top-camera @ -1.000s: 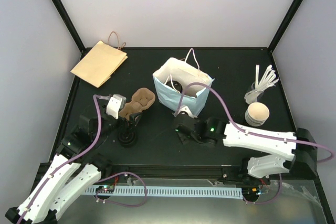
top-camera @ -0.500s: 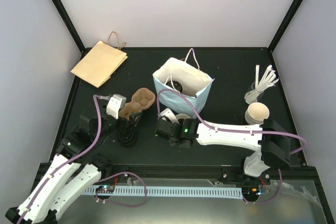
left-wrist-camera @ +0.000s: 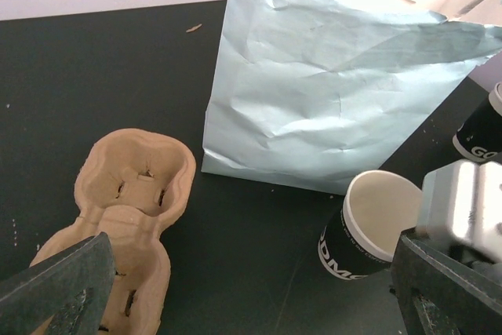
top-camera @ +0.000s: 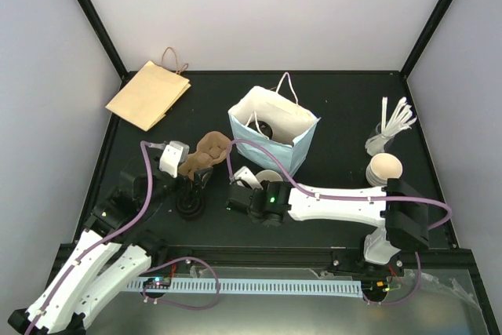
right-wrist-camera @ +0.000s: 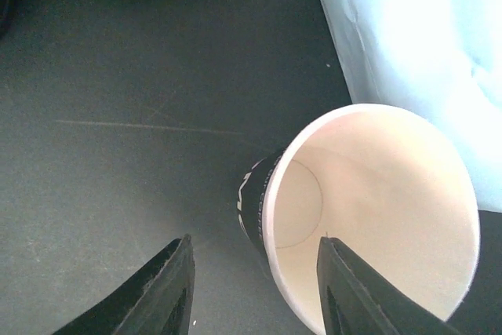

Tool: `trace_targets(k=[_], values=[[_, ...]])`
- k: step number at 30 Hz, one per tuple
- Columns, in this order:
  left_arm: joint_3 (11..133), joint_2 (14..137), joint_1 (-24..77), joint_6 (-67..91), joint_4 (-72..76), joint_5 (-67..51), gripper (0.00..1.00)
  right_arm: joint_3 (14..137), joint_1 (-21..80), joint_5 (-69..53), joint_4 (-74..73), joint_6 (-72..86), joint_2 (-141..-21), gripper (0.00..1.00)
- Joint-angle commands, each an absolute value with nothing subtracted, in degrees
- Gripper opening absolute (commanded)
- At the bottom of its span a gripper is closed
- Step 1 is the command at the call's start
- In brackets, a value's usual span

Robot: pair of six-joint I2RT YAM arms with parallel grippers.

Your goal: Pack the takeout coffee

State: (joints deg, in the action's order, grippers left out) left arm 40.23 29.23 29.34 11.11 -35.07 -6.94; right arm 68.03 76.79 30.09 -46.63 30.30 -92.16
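1. The blue bag [left-wrist-camera: 329,107] is showing thin matt paper, creased and wrinkled.
2. The cup carrier [left-wrist-camera: 133,186] is looking like rough, fibrous moulded pulp.
3. The open cup [right-wrist-camera: 376,209] is presenting smooth white paper inside and a black printed wall.
4. The table [right-wrist-camera: 118,76] is appearing matt and dark, faintly scratched.
5. The right gripper [right-wrist-camera: 255,241] is showing dark matt plastic fingers [right-wrist-camera: 169,296].

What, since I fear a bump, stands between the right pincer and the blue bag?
A lidless paper cup with a dark sleeve stands just beyond the right pincer, with the blue bag behind it; the right wrist view shows this.
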Motion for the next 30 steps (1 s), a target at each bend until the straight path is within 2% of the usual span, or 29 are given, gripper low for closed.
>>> trace_targets(k=[1,14,18,22,27,29,30], values=[[40.25,29.92,29.67,10.72,-33.57,-7.64,0.99,70.58,76.98,32.0,-46.85,30.14,-87.42,0.46],[40.44,30.64,29.63,11.97,-34.33,-6.68,0.99,73.42,75.15,37.09,-50.25,34.19,-77.78,0.46],[43.43,33.45,29.66,19.21,-41.02,-0.43,0.99,71.14,73.32,39.36,-50.42,35.53,-73.84,0.46],[47.12,38.35,29.7,27.95,-50.17,-0.05,0.99,69.03,70.43,38.32,-52.1,36.5,-70.63,0.47],[45.59,39.66,29.7,35.34,-55.84,0.57,0.99,64.31,66.3,29.94,-49.59,35.65,-65.8,0.48],[43.57,39.35,29.7,37.29,-56.65,-0.77,0.99,61.76,66.27,27.78,-47.09,35.14,-63.36,0.54],[42.38,39.11,29.7,38.48,-56.83,-1.34,0.99,60.31,66.27,27.16,-45.88,35.14,-61.97,0.63]])
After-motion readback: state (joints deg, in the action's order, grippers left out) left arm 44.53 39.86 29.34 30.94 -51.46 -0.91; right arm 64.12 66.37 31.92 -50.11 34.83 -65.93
